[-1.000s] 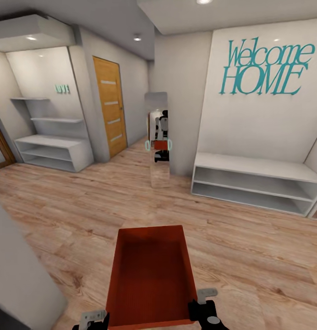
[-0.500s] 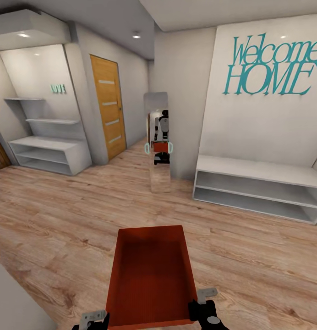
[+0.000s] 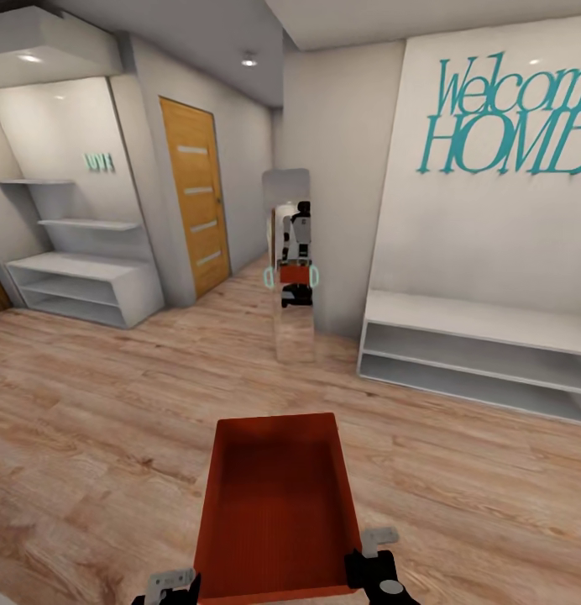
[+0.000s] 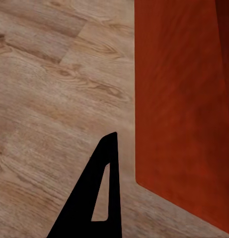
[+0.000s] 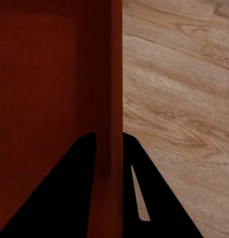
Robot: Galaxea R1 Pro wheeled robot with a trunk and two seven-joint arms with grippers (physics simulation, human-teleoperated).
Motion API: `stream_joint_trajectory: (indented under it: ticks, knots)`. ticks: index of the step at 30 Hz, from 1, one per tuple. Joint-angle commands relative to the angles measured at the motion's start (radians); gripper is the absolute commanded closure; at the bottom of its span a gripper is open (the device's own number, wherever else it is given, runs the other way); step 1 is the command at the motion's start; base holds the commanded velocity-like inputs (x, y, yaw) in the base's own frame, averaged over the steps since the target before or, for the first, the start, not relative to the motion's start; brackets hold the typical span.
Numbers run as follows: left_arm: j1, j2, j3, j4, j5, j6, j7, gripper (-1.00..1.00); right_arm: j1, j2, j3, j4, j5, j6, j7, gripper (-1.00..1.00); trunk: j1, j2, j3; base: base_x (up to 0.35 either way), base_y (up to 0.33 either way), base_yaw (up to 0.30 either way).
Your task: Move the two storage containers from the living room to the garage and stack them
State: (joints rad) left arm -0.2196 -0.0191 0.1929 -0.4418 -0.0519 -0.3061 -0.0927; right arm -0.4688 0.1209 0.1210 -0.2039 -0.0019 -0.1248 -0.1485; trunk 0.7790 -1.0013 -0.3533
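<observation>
One red-orange open-top storage container (image 3: 278, 504) hangs in front of me, low in the head view, above light wood planks. My right gripper (image 3: 373, 565) is shut on its right wall; the right wrist view shows its two black fingers (image 5: 69, 198) pinching that wall (image 5: 107, 74), one on each side. My left gripper (image 3: 171, 582) is by the container's left side. In the left wrist view its black finger (image 4: 97, 193) stands apart from the container's outer wall (image 4: 179, 99), jaws spread wide. The garage and its floor are out of view.
I am in an entry hall. A tall mirror (image 3: 292, 252) ahead reflects me with the container. An orange wooden door (image 3: 194, 197) is left of it, white shelves (image 3: 81, 286) at far left, and a low white bench shelf (image 3: 475, 344) under a "Welcome HOME" sign (image 3: 513, 113) at right.
The whole view has shifted as I roll forward and turn slightly: the near grey wall at left has slid out of view. The container and both grippers keep their places.
</observation>
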Motion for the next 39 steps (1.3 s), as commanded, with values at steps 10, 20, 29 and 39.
stream_joint_trajectory:
  ticks: [10, 20, 29, 39]
  knots:
    - [0.0, 0.009, 0.017, 0.002, 0.0, 0.0, 0.001, 1.0, -0.002, -0.001, -0.06, -0.003, 0.009, -0.004, -0.02, 1.0, 0.001, -0.001, -0.001, 0.345, 0.0, 0.103]
    - [0.0, 0.009, 0.017, 0.002, 0.0, -0.001, 0.001, 1.0, -0.002, -0.001, -0.06, -0.003, 0.009, -0.004, -0.02, 1.0, 0.001, -0.001, -0.003, 0.344, 0.0, 0.164]
    - [0.0, 0.009, 0.017, 0.002, 0.0, 0.0, 0.001, 1.0, -0.002, -0.001, -0.06, -0.003, 0.009, -0.004, -0.02, 1.0, 0.001, -0.001, -0.007, 0.345, 0.0, 0.207]
    - [0.0, 0.009, 0.017, 0.002, 0.0, -0.001, 0.001, 1.0, -0.002, -0.001, -0.06, -0.003, 0.009, -0.004, -0.021, 1.0, 0.001, -0.001, -0.007, 0.345, 0.0, 0.04]
